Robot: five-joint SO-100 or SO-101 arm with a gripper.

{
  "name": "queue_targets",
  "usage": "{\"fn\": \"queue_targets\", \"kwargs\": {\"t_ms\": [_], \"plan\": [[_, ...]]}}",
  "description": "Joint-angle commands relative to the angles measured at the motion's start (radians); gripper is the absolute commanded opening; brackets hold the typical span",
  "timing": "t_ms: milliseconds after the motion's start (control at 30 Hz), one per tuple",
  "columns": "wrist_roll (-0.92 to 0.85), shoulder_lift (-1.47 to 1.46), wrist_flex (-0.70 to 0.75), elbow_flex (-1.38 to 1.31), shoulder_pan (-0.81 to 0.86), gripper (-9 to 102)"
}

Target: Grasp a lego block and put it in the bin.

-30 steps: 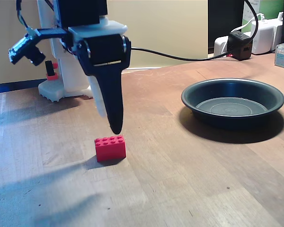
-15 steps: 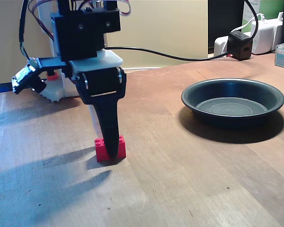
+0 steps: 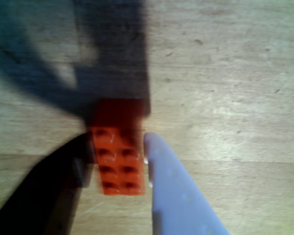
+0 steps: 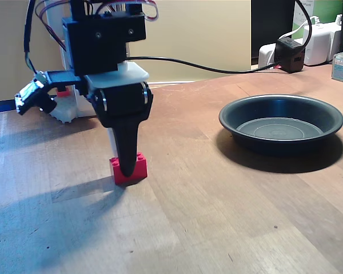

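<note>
**Wrist view: brick between the 2 fingers**

Wrist view has the lego block (image 3: 118,161) dead centre, studs up, 2 rows showing, with the black finger against its left side and the pale finger against its right. That's the gripper (image 3: 118,164) clamped on the brick! Over in the fixed view, the lego block (image 4: 130,169) sits on the wooden table (image 4: 228,217), gripper (image 4: 126,165) pointing straight down over it. Well off to the right, the bin (image 4: 281,121) sits on the table.
</note>
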Motion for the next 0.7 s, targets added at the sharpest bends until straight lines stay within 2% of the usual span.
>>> {"fn": "queue_targets", "kwargs": {"t_ms": [0,333,533,667], "plan": [[0.006,0.003,-0.003,0.003,-0.006,1],[0.005,0.018,0.015,-0.006,-0.005,0],[0.005,0.034,0.058,-0.011,-0.009,0],[0.051,0.146,0.126,-0.011,-0.028,0]]}}
